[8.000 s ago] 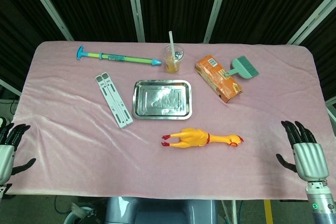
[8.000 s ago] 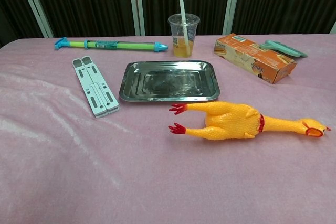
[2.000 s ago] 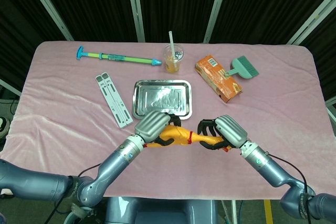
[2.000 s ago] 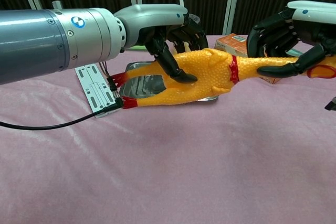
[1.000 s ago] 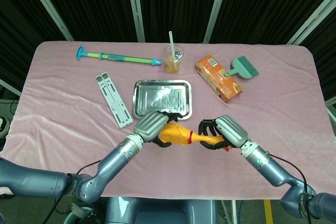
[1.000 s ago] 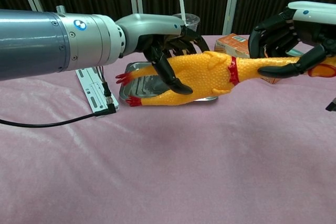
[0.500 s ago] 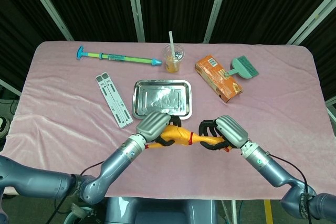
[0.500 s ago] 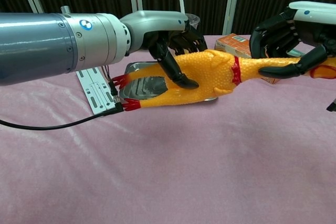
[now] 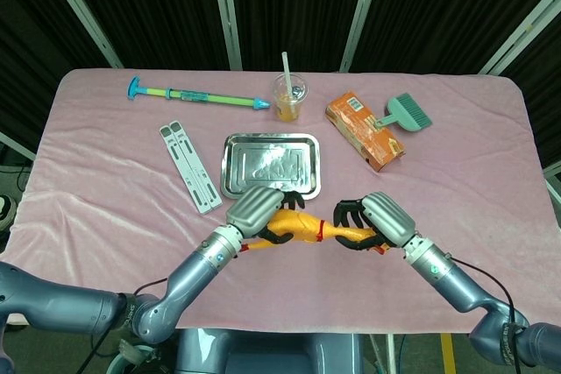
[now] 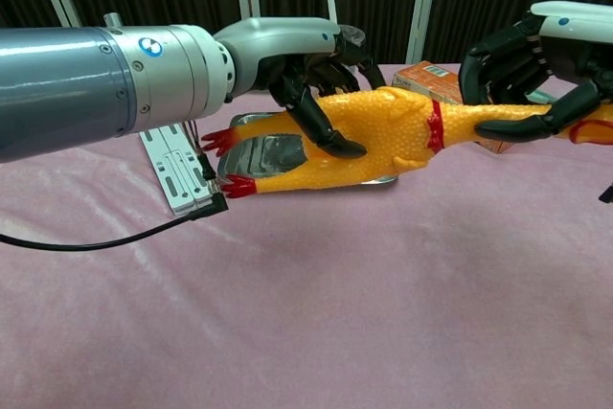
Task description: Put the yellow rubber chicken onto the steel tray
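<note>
The yellow rubber chicken [image 9: 302, 226] [image 10: 383, 136] hangs above the pink cloth, lying level just in front of the steel tray [image 9: 270, 165] [image 10: 244, 129]. My left hand [image 9: 259, 208] [image 10: 297, 59] grips its body from above. My right hand [image 9: 379, 219] [image 10: 536, 45] holds its long neck near the red collar, and the head is mostly hidden behind the fingers. The red feet point left, toward the tray's near left corner. The tray holds nothing.
Behind the tray stand a plastic cup of orange drink with a straw [image 9: 289, 97] and a green-blue water squirter [image 9: 197, 95]. A white folding stand [image 9: 190, 166] lies left of the tray. An orange box [image 9: 364, 130] and a teal brush [image 9: 405, 112] lie at the back right.
Both hands came in from the table's near corners and lifted the chicken off the cloth. Over the last second it wobbles slightly in place, the legs swinging a little.
</note>
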Robot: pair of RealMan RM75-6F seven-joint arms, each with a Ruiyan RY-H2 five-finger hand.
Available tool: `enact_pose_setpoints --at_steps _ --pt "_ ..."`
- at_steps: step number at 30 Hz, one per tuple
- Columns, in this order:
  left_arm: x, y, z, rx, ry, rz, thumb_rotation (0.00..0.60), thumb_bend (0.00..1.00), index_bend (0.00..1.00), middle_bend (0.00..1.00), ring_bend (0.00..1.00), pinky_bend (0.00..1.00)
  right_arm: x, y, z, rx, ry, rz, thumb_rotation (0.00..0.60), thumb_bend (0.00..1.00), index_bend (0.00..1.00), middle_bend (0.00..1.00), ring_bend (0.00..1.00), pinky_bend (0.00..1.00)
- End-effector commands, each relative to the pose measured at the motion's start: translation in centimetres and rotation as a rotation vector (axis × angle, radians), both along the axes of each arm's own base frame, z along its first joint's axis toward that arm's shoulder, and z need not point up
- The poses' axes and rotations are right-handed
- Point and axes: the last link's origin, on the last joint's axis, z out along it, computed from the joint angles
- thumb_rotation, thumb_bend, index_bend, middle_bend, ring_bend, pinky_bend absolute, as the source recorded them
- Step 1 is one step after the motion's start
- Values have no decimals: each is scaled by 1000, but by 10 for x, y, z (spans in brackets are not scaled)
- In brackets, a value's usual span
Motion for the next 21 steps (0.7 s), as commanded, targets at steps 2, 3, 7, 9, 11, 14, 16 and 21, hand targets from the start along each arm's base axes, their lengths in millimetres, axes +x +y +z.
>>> enact_pose_setpoints --at_steps 2,3,7,9,11,14,16,21 --pt "-1 1 4 -21 -1 12 600 0 0 43 10 163 -1 0 0 -1 2 -1 600 549 899 734 730 798" --pt "-2 2 5 -17 -1 13 599 0 0 11 0 131 -1 0 1 -1 2 -2 600 549 899 734 730 798" --pt "-3 4 8 -6 -10 17 598 0 0 0 0 79 -3 0 1 -2 3 -6 600 550 899 734 730 798" --pt "-4 4 9 3 -7 12 597 0 0 0 0 78 -4 0 1 -2 5 -8 600 551 899 734 730 798" --pt "-5 5 12 19 -16 9 597 0 0 0 0 78 -5 0 1 -2 7 -10 600 551 899 734 730 798" --pt "-8 4 19 53 -22 -4 597 0 0 0 0 78 -8 -2 2 -6 8 -21 600 550 899 734 730 798" --pt "-13 2 27 84 -17 -16 597 0 0 0 0 77 -11 -4 3 -9 7 -37 600 550 899 734 730 798" --pt "-30 -3 54 173 -17 -28 598 0 0 0 0 78 -23 -16 3 -12 -6 -102 600 551 899 733 730 798"
